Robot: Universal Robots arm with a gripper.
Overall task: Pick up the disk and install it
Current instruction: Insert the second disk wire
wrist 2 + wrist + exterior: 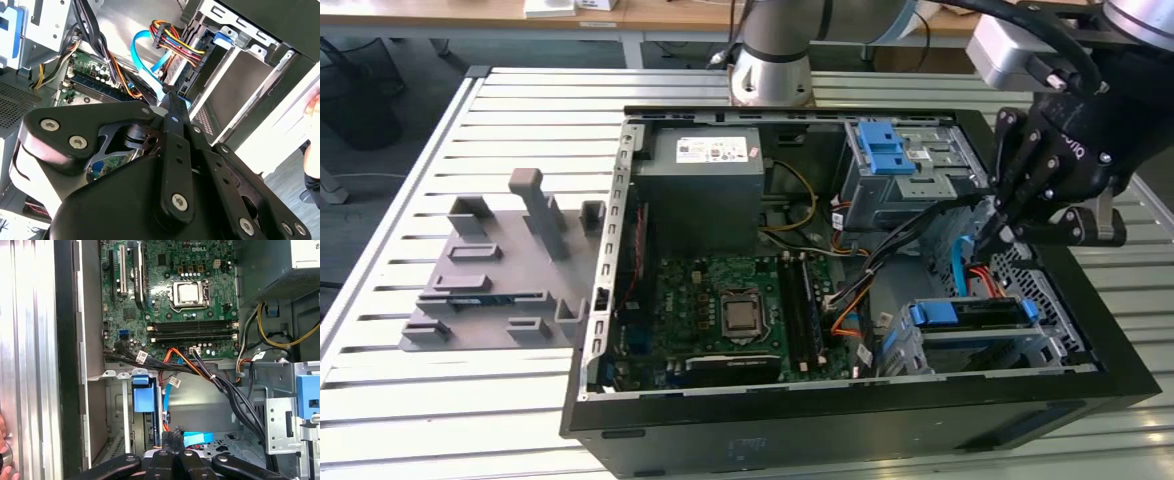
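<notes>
The disk (970,314), a flat drive in a blue plastic carrier, lies in the lower drive cage at the front corner of the open computer case (607,300), on the exterior view's right. In the first wrist view the disk (142,401) shows its blue carrier end between the cage rails. My gripper (1003,238) hangs inside the case just above and behind that cage, apart from the disk. Its black fingers are shut together in both wrist views, gripper (170,93) and gripper (172,432), with nothing visible between them. A light blue flat cable (199,439) runs right beside the tips.
An upper drive cage with a blue latch (887,150), a grey power supply (707,185) and the motherboard (734,310) crowd the case. Bundled cables (220,385) cross near the gripper. A grey fixture (494,270) sits on the slatted table. A person's hand (3,455) is beside the case.
</notes>
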